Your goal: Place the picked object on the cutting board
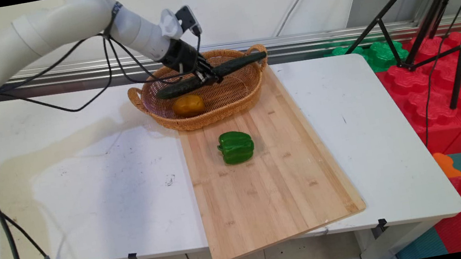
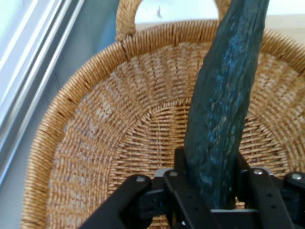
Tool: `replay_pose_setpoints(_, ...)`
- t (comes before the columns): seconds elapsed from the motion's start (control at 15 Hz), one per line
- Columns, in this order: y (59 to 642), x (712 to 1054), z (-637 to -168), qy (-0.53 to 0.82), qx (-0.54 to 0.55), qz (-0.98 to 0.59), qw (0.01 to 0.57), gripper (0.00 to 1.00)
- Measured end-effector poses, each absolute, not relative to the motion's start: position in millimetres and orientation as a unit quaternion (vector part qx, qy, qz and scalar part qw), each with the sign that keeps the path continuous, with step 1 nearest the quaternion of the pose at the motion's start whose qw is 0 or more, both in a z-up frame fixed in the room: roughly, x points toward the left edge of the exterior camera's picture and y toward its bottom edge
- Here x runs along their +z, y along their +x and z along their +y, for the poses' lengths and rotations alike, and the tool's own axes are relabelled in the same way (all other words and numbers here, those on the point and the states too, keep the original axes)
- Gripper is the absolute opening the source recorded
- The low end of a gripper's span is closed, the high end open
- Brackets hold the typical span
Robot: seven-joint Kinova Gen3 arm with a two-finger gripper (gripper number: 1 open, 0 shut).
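Your black hand (image 1: 208, 77) is clamped on the long, dark green, bumpy-skinned cucumber (image 1: 187, 85), held over the oval woven wicker basket (image 1: 226, 102) (a smooth yellow-brown fruit (image 1: 188, 105) inside).

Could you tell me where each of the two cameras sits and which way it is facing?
Main view: fixed above the table's near side, looking down across it to the wall; it shows the white arm and gripper holding a cucumber over the wicker basket, with a green pepper on the wooden board.
Hand view: on the hand, looking along the gripper into the basket; black linkage and fingers show.
Shared: gripper, cucumber, basket.
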State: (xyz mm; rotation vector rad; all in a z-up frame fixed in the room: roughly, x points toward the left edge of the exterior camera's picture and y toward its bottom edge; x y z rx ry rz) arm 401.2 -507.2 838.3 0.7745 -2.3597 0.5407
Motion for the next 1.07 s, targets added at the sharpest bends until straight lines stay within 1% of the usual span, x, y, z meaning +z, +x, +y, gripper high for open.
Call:
replay_pose_setpoints(0.53,421.1,884.2,-466.7,0.279,0.219,-0.874,0.333,0.00)
replay_pose_setpoints(1.07,427.1,924.5,-404.4,0.265,0.188,-0.868,0.376,0.00)
